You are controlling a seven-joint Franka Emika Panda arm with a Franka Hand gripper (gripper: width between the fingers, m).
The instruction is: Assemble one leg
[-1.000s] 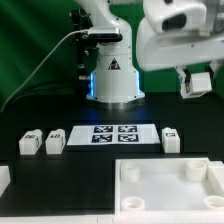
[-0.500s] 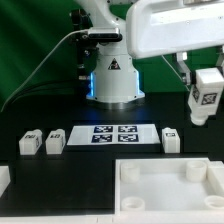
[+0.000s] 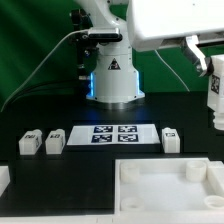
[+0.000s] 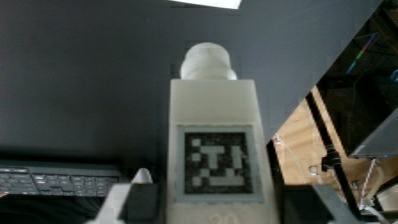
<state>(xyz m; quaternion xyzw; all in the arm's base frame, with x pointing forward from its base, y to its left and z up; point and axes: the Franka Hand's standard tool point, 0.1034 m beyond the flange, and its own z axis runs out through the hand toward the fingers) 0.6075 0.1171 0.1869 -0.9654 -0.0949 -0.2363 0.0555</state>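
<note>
1. Leg [image 3: 216, 98] hangs above the counter [image 3: 70, 168] at the exterior view's right edge, clamped in the end effector [image 4: 214, 205].
2. Wrist view: its tag sticker [image 4: 217, 160] faces the camera.
3. Spare posts [image 3: 30, 142] flank the marker board [image 3: 113, 134]; the tray [image 3: 150, 190] lies nearer the camera.

Arm's mostly glossy white plastic shell; the chunky white round base column [image 3: 112, 80] has a black triangle warning sticker [image 3: 113, 67] on its front and a blue light strip [image 3: 92, 82] glowing down its edge on the exterior view's left; a thin black cable [image 3: 45, 60] loops in toward the base from that same side; black joint hardware [image 3: 84, 22] sits above the base; a big rounded white link shell [image 3: 175, 22] is higher up, toward the exterior view's right of the base; the gripper [image 4: 210, 200] has black fingertips [image 4: 139, 192]
</note>
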